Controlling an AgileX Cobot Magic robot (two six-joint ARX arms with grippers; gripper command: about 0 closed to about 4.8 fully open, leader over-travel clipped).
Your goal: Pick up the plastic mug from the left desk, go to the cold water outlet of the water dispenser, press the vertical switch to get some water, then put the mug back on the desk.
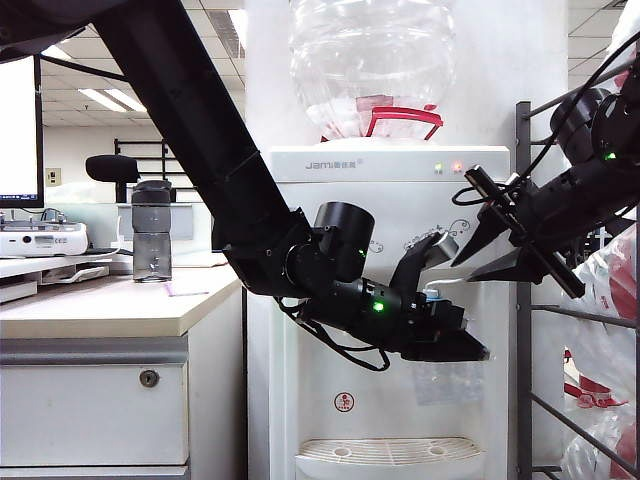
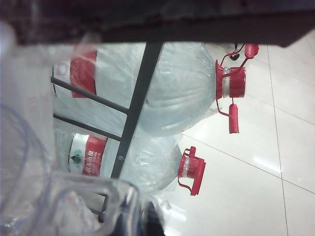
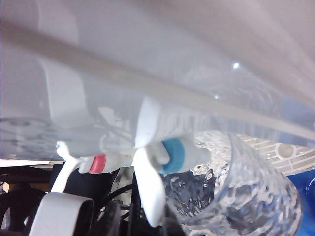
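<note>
Mug under blue tap, held by clenched left gripper; rigid, dimpled, light, likely slippery wet, heavier filled; best held by handle. Right gripper near dispenser, parted, empty.

**Colours at the dispenser**

The water dispenser is white with grey scroll ornaments; the cold water outlet is white with a light-blue band, its neighbour tap red-banded; the plastic mug is clear with a dimpled wall; both arms and the left gripper are black; the spare bottles are clear with red caps; the surface is pale beige, grey-edged
</note>
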